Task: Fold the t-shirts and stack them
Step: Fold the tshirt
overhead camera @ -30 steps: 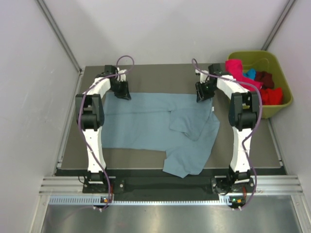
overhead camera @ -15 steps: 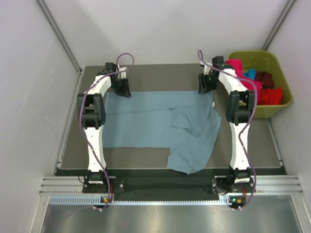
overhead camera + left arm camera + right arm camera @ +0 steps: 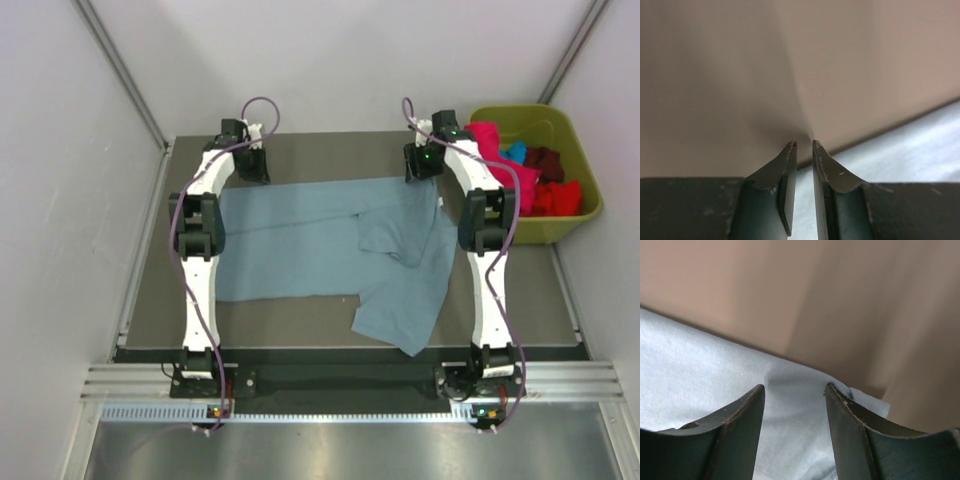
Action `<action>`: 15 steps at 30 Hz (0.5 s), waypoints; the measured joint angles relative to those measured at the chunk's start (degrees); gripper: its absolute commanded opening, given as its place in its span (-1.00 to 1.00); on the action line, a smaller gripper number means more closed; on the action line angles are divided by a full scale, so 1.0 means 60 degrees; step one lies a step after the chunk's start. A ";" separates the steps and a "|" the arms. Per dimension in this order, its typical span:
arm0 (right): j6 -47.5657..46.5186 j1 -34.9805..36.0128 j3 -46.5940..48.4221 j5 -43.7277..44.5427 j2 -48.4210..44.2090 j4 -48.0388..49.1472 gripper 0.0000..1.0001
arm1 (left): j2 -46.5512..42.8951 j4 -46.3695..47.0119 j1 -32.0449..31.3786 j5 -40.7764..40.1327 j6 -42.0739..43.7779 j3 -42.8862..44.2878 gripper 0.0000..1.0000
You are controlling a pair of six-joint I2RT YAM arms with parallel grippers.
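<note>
A large grey-blue t-shirt (image 3: 300,240) lies spread on the table, with a folded-over flap at its right and a corner near the front edge. My left gripper (image 3: 255,172) is at the shirt's far left corner. In the left wrist view this gripper (image 3: 804,144) is shut to a thin gap on the pale cloth (image 3: 910,145). My right gripper (image 3: 420,172) is at the far right corner. Its jaws (image 3: 794,387) stand open astride the shirt's edge (image 3: 700,360), not pinching it. Pink (image 3: 490,140), turquoise (image 3: 516,152), maroon (image 3: 545,160) and red (image 3: 560,195) t-shirts lie in the bin.
An olive-green plastic bin (image 3: 520,110) stands at the far right, beside the right arm. A strip of bare brown table (image 3: 330,155) runs behind the shirt. Pale walls close in on the left, back and right.
Both grippers have moved toward the far edge and drawn the shirt's far hem back with them. The right jaws have widened off the cloth. The shirt's near corner slid right along the front edge.
</note>
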 measured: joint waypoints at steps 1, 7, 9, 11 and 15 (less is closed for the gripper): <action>-0.0011 0.0000 0.0000 0.0011 0.0000 0.0062 0.07 | 0.0022 0.0069 0.0000 -0.0036 -0.0011 0.0040 -0.51; -0.0073 0.0040 -0.0372 0.0259 -0.0372 0.0364 0.10 | -0.0197 0.0164 0.0004 -0.0572 0.0007 -0.0149 -0.46; -0.0131 0.0044 -0.0878 0.0361 -0.0860 0.0481 0.13 | -0.0572 0.0091 0.0033 -0.0750 0.0051 -0.0590 -0.34; -0.0255 0.0044 -0.1628 0.0444 -0.1606 0.0663 0.12 | -0.1024 0.0007 0.0087 -0.0882 0.0076 -0.1049 -0.20; -0.0495 0.0007 -0.2448 0.0546 -0.2881 0.0678 0.12 | -0.1749 -0.0047 0.0321 -0.0885 -0.0044 -0.1639 -0.14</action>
